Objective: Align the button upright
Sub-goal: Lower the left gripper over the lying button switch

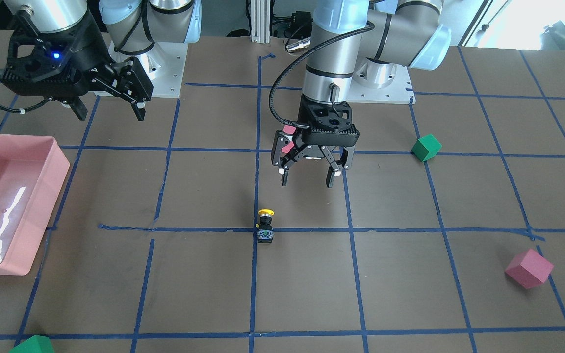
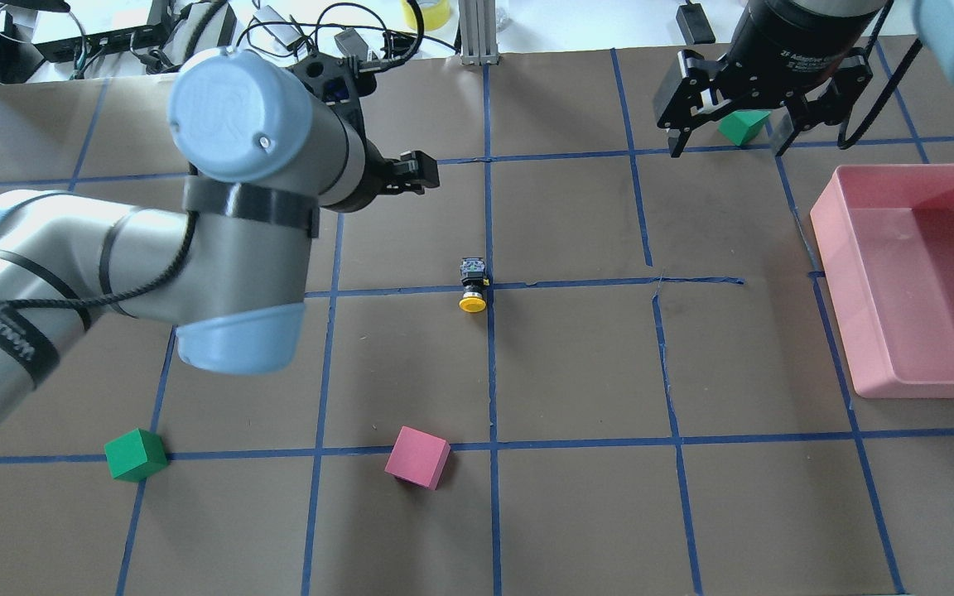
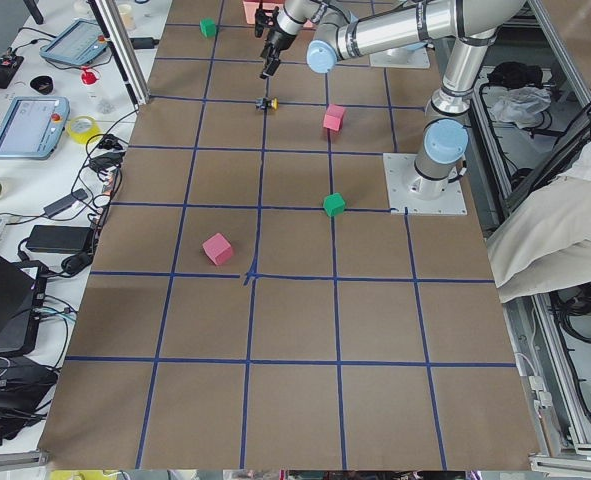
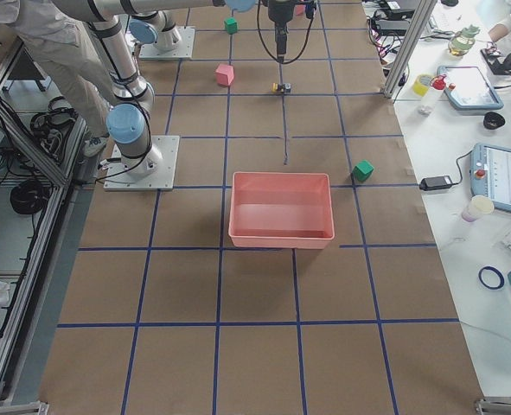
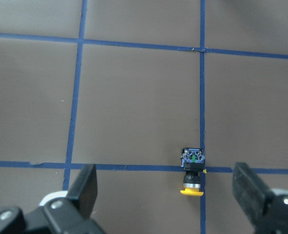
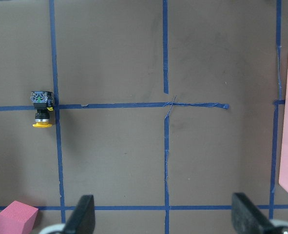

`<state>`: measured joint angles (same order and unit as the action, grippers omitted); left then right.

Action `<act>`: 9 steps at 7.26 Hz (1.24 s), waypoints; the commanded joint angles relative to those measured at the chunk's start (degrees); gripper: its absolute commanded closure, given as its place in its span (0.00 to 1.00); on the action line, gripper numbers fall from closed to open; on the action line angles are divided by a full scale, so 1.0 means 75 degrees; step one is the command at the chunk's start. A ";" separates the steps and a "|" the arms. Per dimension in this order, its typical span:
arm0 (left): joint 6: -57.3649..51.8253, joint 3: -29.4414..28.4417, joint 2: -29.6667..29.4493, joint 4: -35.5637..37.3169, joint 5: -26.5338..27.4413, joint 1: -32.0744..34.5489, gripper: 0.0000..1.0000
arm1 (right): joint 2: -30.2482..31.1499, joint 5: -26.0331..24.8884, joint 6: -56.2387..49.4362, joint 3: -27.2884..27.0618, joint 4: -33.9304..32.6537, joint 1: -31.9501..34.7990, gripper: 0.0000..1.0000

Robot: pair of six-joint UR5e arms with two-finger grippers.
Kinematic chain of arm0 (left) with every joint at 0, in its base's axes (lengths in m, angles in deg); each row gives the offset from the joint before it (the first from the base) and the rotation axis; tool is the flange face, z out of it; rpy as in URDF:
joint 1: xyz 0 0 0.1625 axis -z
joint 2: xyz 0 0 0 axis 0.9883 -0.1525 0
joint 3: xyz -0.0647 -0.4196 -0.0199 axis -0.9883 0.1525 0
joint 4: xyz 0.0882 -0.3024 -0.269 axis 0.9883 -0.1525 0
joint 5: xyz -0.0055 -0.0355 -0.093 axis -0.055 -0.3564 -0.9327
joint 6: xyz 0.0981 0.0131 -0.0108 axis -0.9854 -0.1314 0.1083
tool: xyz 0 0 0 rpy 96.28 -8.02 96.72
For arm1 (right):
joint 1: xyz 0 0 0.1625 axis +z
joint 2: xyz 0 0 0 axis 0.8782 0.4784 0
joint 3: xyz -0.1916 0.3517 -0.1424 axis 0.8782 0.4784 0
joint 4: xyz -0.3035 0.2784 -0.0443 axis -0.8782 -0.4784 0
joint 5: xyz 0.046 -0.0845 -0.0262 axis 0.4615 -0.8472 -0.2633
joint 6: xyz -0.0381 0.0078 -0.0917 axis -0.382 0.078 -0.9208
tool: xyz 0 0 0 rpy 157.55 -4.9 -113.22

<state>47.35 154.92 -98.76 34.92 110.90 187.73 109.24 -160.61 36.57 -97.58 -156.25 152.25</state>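
Left gripper [image 5: 164, 170] hangs near seemingly toppled button [image 5: 193, 168].

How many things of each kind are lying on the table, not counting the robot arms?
Green foam cubes: 2
Pink foam cubes: 2
Button: 1
Pink tray: 1
Total: 6

"Did anything crowd the button [image 1: 265, 226]?"

"No. Open table [image 1: 204, 289] lay on every side of it. Only the left gripper [image 1: 307, 185] hung above, jaws spread, just toward the robot."

"And the cubes and tray?"

"The pink cube [image 2: 417, 457] and green cube [image 2: 136, 454] sat well apart from it. The pink tray [image 2: 830, 217] stood far off on the right."
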 commanded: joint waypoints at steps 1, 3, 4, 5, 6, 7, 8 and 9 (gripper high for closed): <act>0.0552 0.0801 -0.0663 0.1518 0.0445 0.0609 0.00 | -0.0002 -0.0004 -0.0001 -0.0007 -0.0020 -0.0005 0.00; 0.0987 0.0803 -0.1436 0.2302 0.0864 0.1008 0.00 | -0.0002 -0.0015 -0.0001 -0.0007 -0.0020 -0.0005 0.00; 0.1430 0.0815 -0.1881 0.2620 0.1216 0.1347 0.01 | -0.0002 -0.0015 0.0010 -0.0019 -0.0020 -0.0005 0.00; 0.1481 0.0826 -0.2256 0.3284 0.1417 0.1478 0.01 | -0.0002 -0.0015 -0.0001 -0.0019 -0.0020 -0.0005 0.00; 0.1482 0.0826 -0.2713 0.3766 0.1546 0.1595 0.02 | -0.0002 -0.0027 0.0010 -0.0019 -0.0020 -0.0005 0.00; 0.1261 0.0838 -0.3030 0.4537 0.1582 0.1631 0.03 | -0.0002 -0.0015 -0.0001 -0.0019 -0.0020 0.0006 0.00; 0.0876 0.0931 -0.3254 0.5067 0.1606 0.1655 0.09 | -0.0002 -0.0027 -0.0001 -0.0019 -0.0020 -0.0005 0.00; 0.0849 0.1071 -0.3523 0.5641 0.1606 0.1655 0.09 | -0.0002 -0.0027 0.0010 -0.0019 -0.0020 -0.0005 0.00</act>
<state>55.02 161.89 -122.55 71.58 122.77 199.99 109.22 -160.79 36.59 -97.72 -156.40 152.24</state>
